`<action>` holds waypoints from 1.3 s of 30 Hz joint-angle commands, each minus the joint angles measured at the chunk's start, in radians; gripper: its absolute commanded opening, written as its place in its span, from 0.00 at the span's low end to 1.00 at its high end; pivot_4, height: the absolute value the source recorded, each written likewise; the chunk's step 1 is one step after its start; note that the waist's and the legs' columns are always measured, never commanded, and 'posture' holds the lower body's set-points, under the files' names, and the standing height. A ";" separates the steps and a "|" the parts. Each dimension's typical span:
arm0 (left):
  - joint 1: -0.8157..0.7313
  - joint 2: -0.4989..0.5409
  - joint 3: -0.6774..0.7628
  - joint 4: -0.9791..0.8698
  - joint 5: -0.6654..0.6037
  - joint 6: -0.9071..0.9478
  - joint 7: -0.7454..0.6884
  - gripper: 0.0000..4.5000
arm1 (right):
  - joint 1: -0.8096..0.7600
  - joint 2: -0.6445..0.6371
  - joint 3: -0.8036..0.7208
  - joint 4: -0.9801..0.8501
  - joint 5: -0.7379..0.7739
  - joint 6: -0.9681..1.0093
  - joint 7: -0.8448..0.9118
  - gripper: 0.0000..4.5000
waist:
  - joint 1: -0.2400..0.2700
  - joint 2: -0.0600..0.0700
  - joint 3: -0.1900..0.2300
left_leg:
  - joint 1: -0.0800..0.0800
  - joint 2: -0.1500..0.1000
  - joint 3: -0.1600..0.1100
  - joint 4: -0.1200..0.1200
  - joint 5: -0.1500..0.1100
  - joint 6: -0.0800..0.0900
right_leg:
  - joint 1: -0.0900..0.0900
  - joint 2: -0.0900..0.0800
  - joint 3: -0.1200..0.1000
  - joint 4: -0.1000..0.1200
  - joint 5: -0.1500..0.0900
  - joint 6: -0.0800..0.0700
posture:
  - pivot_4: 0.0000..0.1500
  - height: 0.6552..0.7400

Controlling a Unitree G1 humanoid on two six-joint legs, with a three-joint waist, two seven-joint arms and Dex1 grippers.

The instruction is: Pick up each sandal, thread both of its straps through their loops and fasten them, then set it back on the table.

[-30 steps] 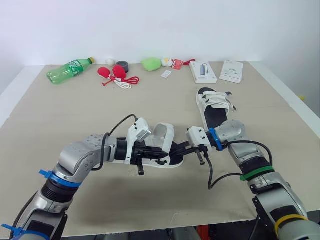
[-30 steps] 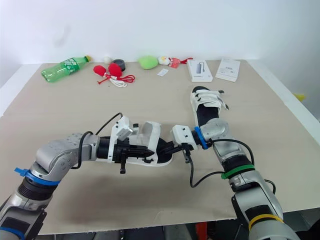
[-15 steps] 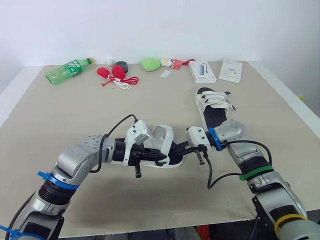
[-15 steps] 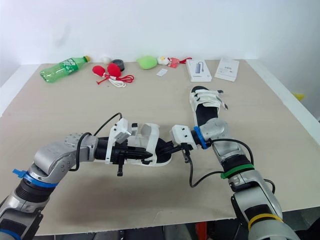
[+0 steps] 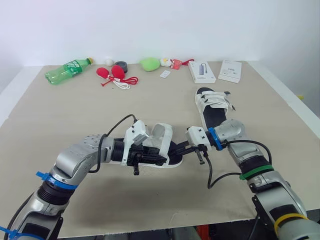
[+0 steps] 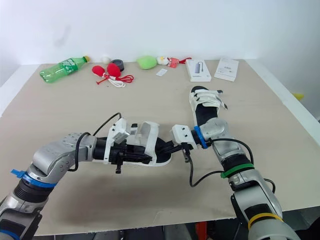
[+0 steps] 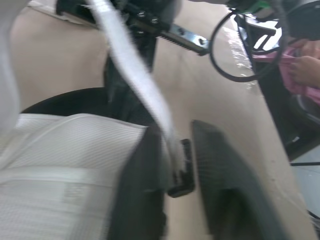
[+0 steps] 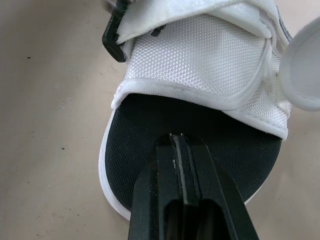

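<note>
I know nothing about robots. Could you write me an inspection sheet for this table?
Surface: beige table, no spills.
Job's things: near sandal between the arms; far sandal lying flat beyond the right arm.
Clutter: green bottle, red toys, green plush, two white boxes at far edge.
Grippers: left gripper fingers opening around the near sandal's strap; right gripper shut over its black footbed.
Cables: black cable looping at each wrist.
Surroundings: white wall.

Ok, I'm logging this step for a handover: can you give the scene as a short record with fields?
near sandal: between both grippers
left gripper: jaws opening around white strap beside its black loop
right gripper: jaws shut, tips on the black footbed
far sandal: flat on table, untouched
table back edge: green bottle, two white boxes
</note>
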 commanded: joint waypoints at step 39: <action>-0.180 -0.024 -0.007 0.163 0.100 -0.064 -0.144 0.01 | 0.018 -0.025 0.020 0.036 -0.064 -0.017 -0.010 0.00 | 0.000 0.000 0.000 | -0.001 0.000 0.000 0.000 0.000 0.000 | 0.000 0.000 0.000 0.000 0.000 0.001 | 1.00 1.00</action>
